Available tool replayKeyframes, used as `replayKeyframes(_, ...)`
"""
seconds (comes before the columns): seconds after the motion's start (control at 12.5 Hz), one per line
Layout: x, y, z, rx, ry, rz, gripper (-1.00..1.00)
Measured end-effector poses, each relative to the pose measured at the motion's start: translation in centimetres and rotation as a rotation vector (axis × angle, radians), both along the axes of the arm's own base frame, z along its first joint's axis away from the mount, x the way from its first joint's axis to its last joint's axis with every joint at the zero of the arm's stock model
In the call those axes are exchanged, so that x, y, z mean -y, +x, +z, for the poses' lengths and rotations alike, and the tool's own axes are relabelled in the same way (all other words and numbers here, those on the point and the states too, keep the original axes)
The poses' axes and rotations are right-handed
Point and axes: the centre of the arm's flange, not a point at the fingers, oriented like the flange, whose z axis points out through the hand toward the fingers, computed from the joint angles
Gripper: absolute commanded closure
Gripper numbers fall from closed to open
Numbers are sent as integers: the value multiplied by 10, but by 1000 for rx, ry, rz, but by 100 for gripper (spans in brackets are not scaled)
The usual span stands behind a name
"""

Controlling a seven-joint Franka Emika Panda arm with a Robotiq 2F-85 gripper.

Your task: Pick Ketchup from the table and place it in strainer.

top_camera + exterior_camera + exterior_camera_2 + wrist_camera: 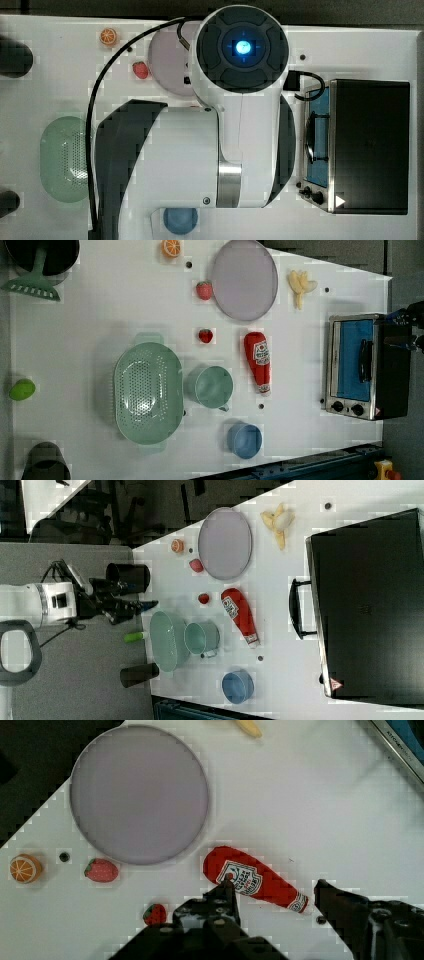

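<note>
I see the ketchup [258, 361] red with a white, dark-printed label; the strainer [147, 392] pale mint, dotted with holes; a blue bowl [244, 440]; a lilac-grey plate [244, 279].

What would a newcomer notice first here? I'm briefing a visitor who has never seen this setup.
Probably the red ketchup, lying flat on the white table between the round green cup and the toaster oven. Next, the pale green strainer beside that cup, empty. In the wrist view the gripper hangs over the bottle, jaws open.
</note>
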Motion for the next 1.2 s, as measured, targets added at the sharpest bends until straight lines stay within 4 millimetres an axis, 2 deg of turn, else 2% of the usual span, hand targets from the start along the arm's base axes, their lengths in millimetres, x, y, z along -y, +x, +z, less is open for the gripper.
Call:
replayKeyframes(0.16, 5, -47, -6, -115, -8, -12, -80)
replayKeyframes(0.24, 8, -62, 0, -117, -7, -22, -99)
replayKeyframes(0.32, 10, -69, 9, -93, -8, -30, -100)
replayKeyframes(0.48, 8, -71, 27, -6, -22, -22, -100)
replayKeyframes(0.64, 1, -62, 27, 53, -20, 24, -100)
replayKeyframes(0.72, -3, -55, 15, 69, -21, 74, -100)
replayKeyframes(0.8, -8, -49, -5, 70, -24, 126, -100)
replayKeyframes(0.88, -12, -47, -32, 52, -25, 186, -100)
replayKeyframes(1.2, -19, -41, -160, -74, 22, 474, -100)
